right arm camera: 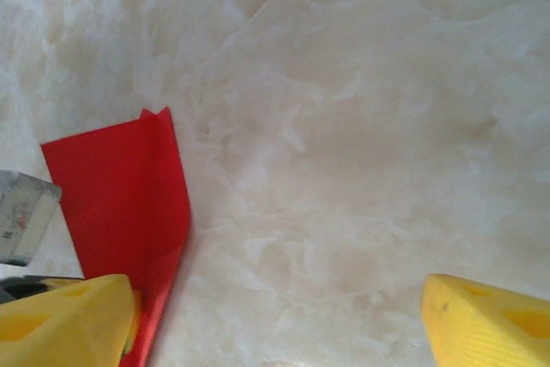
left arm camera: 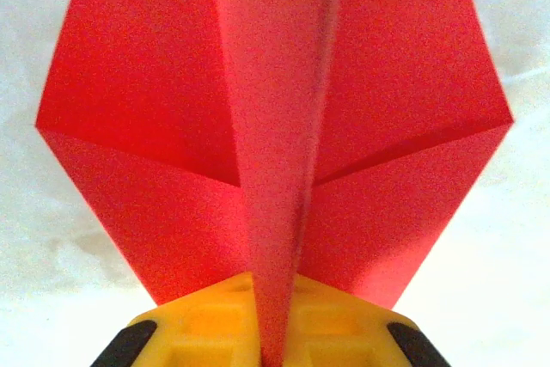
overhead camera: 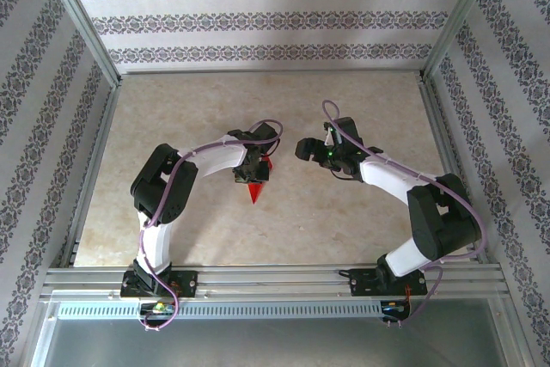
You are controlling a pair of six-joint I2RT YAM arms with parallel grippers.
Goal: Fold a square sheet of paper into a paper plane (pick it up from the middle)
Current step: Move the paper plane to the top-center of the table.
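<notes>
"Paper plane (overhead camera: 255, 191) sat where, then?"

"Mid-table (overhead camera: 361, 221), under the left gripper (overhead camera: 252, 168). From overhead, its red tip pointed at the near edge."

"And the grip?"

"The left wrist view gave that: yellow fingers (left arm camera: 198, 324) pinched tight on the raised centre ridge, wings spread either side. The right gripper (right arm camera: 275, 315) stood just beside, jaws wide apart with bare table between them and the plane's edge by one finger."

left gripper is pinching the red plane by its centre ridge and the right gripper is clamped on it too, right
The left gripper does pinch the paper plane by its centre ridge, but the right gripper is not clamped on it: it stands wide open, as the right wrist view shows.
</notes>
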